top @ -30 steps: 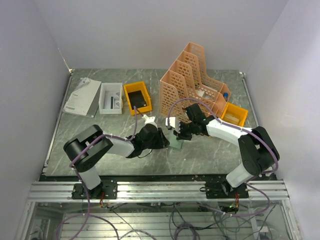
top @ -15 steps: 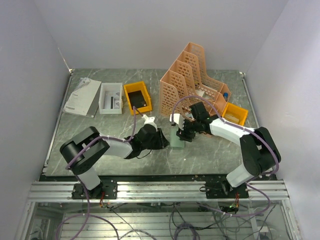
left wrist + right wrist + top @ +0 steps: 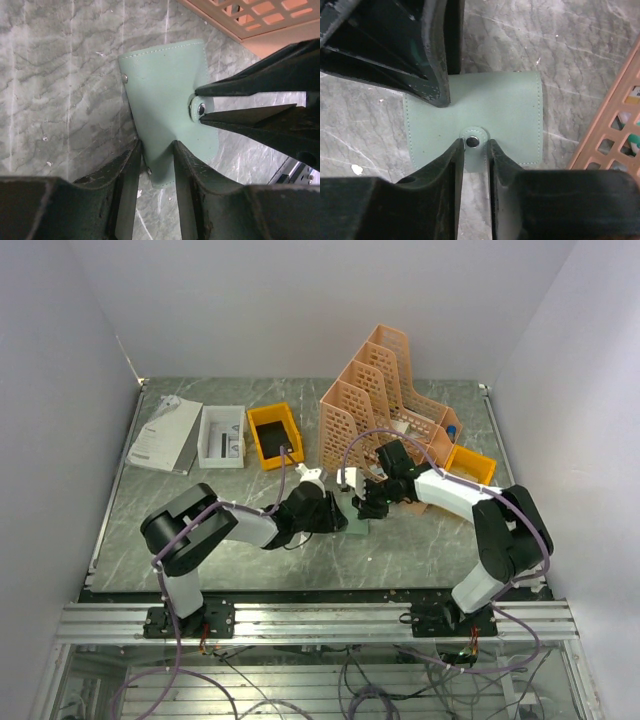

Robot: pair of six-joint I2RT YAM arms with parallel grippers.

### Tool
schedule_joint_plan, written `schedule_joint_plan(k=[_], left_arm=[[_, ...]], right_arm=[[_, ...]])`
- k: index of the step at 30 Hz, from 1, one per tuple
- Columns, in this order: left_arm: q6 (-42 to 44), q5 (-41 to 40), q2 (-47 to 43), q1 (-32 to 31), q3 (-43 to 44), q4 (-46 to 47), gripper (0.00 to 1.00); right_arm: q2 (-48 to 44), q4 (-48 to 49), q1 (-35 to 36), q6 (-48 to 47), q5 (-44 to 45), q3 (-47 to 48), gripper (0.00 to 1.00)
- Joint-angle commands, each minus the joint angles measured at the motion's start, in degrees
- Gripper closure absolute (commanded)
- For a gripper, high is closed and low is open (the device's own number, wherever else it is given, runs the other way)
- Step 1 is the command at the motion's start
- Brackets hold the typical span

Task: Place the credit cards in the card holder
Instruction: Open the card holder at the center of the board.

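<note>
Ok so the card holder (image 3: 165, 95) sits mid-table, right between your two arms, closed with the snap (image 3: 473, 141) done up. Your left gripper (image 3: 156, 146) is part open and not yet clamped on the holder's left edge. The right gripper (image 3: 474, 145) is narrow, its tips on either side of the little snap tab. I honestly can't tell whether it's biting the tab or just touching it.

My guess is the step is popping that snap. Make sure the right tips are really on the tab and not on the metal stud, which looks like it'd slip. Hold the left side firm and peel the tab up and toward the right, not straight out, so the soft body doesn't slide out of the left jaws.

For room, the peach file rack (image 3: 385, 390) is just beside the right wrist on the far-right side, so don't swing that way. The bare table (image 3: 200, 540) near and left of the holder looks like your safe space. I can't make out the credit cards for sure.
</note>
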Motion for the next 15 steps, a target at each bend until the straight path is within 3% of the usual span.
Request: schedule_joint_plan(k=[1, 4, 15], left_arm=[[1.54, -0.51, 1.92, -0.23, 3.24, -0.46, 0.59], [-0.04, -3.30, 2.63, -0.21, 4.27, -6.73, 0.61], [-3.45, -5.35, 3.91, -0.27, 0.99, -8.28, 0.64]], right_arm=[[4.76, -5.21, 1.01, -4.59, 1.26, -0.29, 0.85], [4.57, -5.81, 1.32, -6.22, 0.59, -0.21, 0.99], [-5.31, -9.19, 2.30, -20.21, -10.17, -4.37, 1.00]])
